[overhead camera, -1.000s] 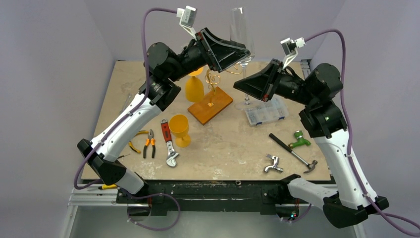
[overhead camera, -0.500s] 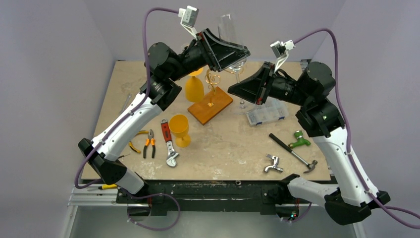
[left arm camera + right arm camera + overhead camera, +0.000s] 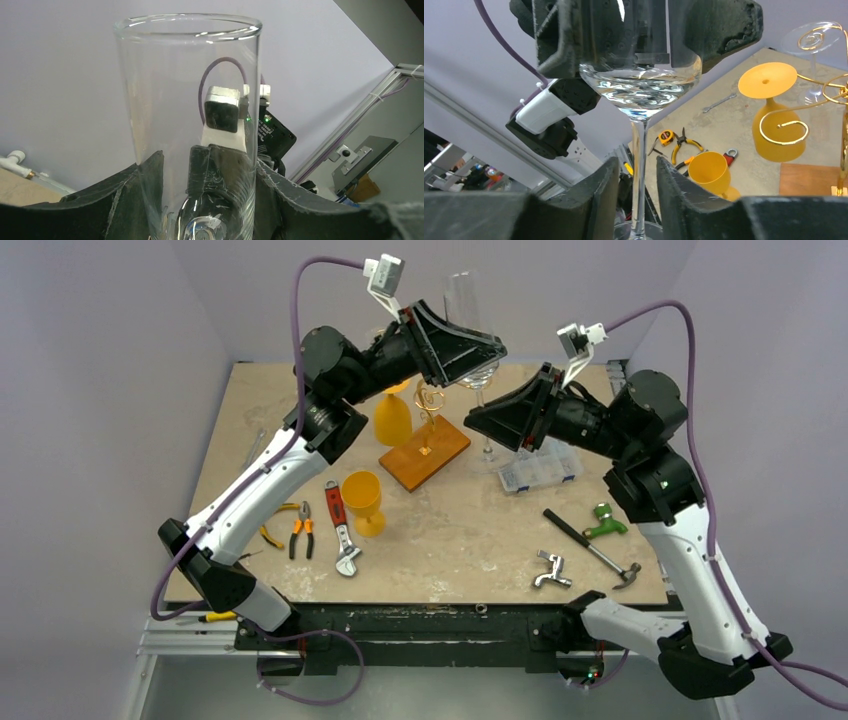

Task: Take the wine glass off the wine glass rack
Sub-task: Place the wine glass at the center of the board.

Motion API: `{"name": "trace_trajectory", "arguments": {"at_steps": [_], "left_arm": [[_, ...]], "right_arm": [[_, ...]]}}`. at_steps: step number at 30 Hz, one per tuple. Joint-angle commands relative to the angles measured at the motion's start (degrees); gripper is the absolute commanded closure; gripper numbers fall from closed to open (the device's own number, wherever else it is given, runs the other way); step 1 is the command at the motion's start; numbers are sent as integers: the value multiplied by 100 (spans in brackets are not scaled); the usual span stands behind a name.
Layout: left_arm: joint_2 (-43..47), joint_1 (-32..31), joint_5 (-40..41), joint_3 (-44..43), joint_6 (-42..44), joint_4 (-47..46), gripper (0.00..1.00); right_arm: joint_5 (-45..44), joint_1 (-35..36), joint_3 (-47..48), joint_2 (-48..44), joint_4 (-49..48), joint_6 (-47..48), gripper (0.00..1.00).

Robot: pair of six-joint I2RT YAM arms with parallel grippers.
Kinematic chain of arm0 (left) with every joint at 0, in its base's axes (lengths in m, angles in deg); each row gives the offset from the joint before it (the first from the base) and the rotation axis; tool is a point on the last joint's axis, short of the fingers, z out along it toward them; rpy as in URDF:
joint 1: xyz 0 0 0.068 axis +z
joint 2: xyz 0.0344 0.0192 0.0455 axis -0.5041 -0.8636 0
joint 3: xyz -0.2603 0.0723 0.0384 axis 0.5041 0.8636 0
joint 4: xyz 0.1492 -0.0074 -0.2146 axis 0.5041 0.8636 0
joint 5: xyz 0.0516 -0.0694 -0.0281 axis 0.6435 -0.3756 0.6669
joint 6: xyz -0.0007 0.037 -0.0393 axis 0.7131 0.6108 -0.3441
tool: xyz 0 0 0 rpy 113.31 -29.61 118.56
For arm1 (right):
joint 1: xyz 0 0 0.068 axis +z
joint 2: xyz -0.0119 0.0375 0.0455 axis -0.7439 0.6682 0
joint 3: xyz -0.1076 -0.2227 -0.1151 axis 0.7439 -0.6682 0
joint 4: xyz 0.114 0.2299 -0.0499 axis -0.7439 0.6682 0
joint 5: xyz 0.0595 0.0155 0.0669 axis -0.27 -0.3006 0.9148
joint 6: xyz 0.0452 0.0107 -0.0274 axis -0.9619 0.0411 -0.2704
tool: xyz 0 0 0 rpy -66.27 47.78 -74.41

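My left gripper (image 3: 482,348) is shut on the bowl of a clear wine glass (image 3: 460,302) and holds it upright, high above the table. In the left wrist view the bowl (image 3: 190,90) fills the space between my fingers (image 3: 135,200). My right gripper (image 3: 476,420) is open around the glass's thin stem (image 3: 639,165), with a gap on each side. The bowl's bottom (image 3: 640,92) shows above it. The wine glass rack (image 3: 430,400), golden wire on an orange-brown wooden base (image 3: 437,458), stands just left of the glass. Its base also shows in the right wrist view (image 3: 809,177).
An inverted orange goblet (image 3: 392,420) is beside the rack and an upright one (image 3: 363,500) stands in front. Another clear glass foot (image 3: 819,37) sits in a rack spiral. A clear parts box (image 3: 538,465), hammer (image 3: 592,545), wrench (image 3: 342,530) and pliers (image 3: 300,530) lie around.
My left gripper has closed on the wine glass. My right gripper has opened around the stem.
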Motion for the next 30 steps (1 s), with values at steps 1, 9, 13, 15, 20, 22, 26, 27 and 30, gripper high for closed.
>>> {"name": "trace_trajectory", "arguments": {"at_steps": [1,9,13,15,20,22,26,27,30], "left_arm": [[277,-39,16,28,89,-224,100],[406,-39,-178,106,354,29,100],[532,-30,-312,133,729,425,100],[587,-22,-414,172,864,605,100],[799,-21,-685,372,1136,932,100],[904,-28,-758,443,1296,1135,100],[1018,9,-1025,454,1595,1532,100],[1041,12,-1139,457,1638,1587,100],[1110,14,-1458,459,1808,1742,100]], "right_arm": [[-306,-10,48,-243,-227,126,61],[-358,-4,35,-372,89,281,41],[-523,-3,-7,-523,334,500,40],[-644,-4,-24,-607,425,594,40],[-866,-8,-83,-824,594,779,40],[-911,-4,-99,-899,649,867,40],[-973,-3,-51,-981,724,992,39],[-998,-5,-3,-968,733,1005,38],[-967,-5,175,-908,692,1000,34]]}}
